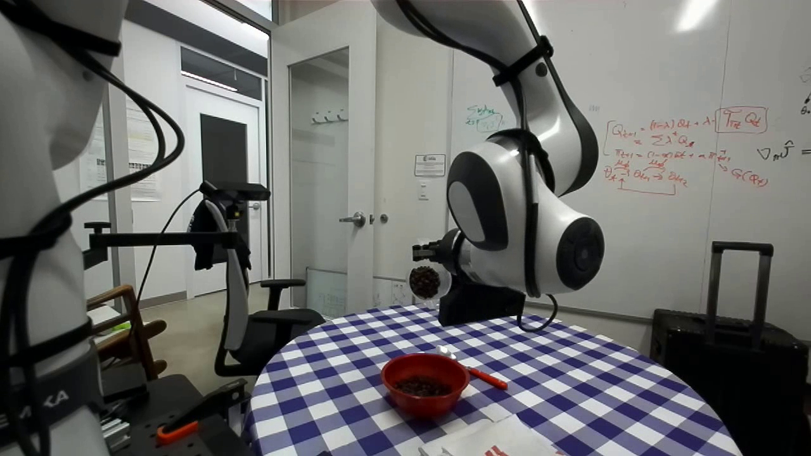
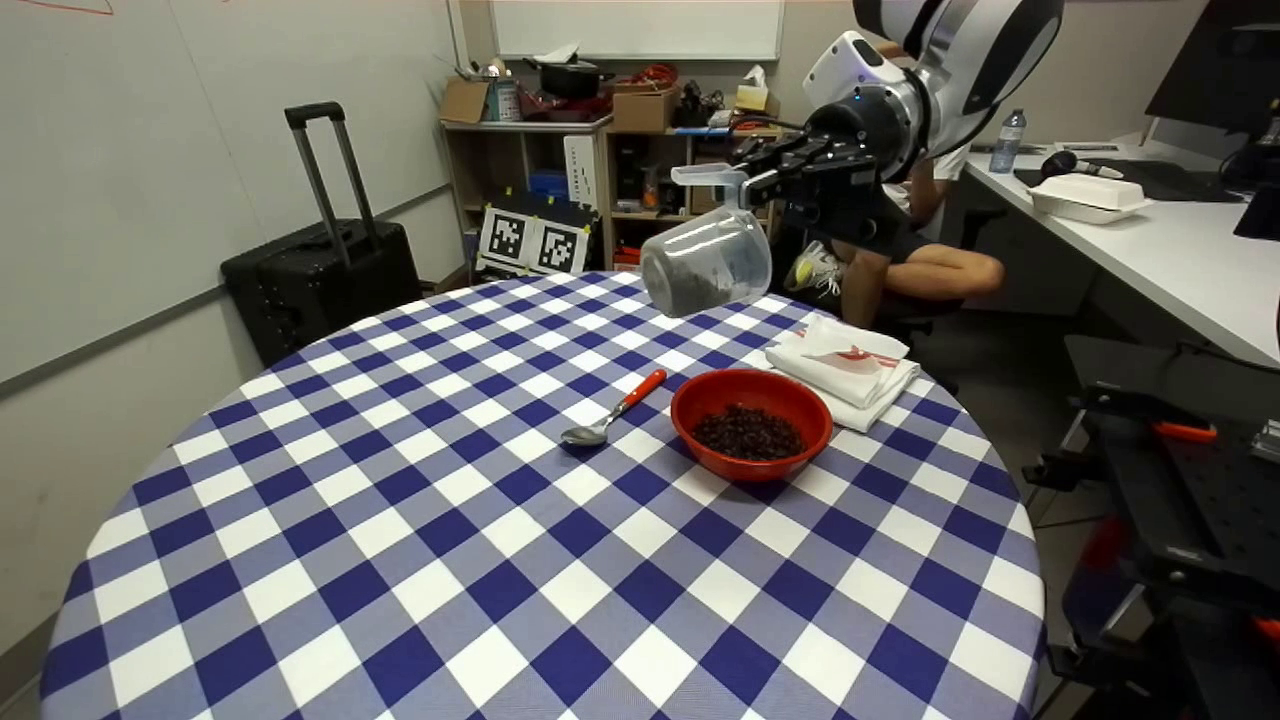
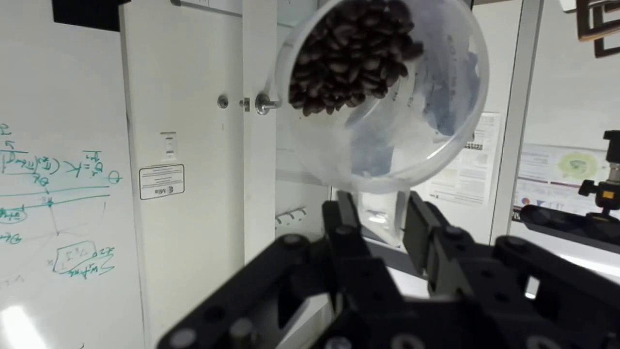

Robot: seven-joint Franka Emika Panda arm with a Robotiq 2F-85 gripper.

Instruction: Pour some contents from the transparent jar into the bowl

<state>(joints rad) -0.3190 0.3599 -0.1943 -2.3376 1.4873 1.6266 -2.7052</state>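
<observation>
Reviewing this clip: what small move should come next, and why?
Probably rotate the gripper to bring the transparent jar upright. The bowl already holds dark beans, enough perhaps for "some", while the jar leans nearly sideways with more beans against its lower side, so spilling seems possible.

In an exterior view, a clear plastic measuring cup is held tilted at upper centre, base toward the lower left, dark coffee beans pooled inside. Just right of centre, a red bowl, partly filled with beans, is set upright.
</observation>
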